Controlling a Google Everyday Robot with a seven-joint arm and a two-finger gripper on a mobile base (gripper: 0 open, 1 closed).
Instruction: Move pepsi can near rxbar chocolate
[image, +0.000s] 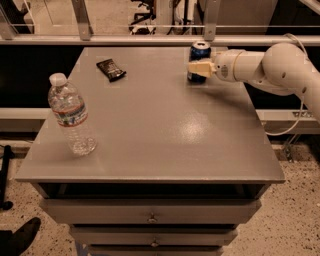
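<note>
The gripper (196, 67) is sitting against the can's (200, 51) front, near the table's (165, 135) far edge; whether it is gripping, I cannot tell; the rxbar (111, 69) is lying well apart, leftward.

No print can be read on the can (200, 49), the bar (111, 69) or the bottle (73, 118) (the gripper (198, 68) is at the can's side).

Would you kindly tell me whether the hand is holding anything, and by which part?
It cannot be told. The hand sits against the middle of the upright pepsi can at the far right of the table, but a hold is not visible.
</note>
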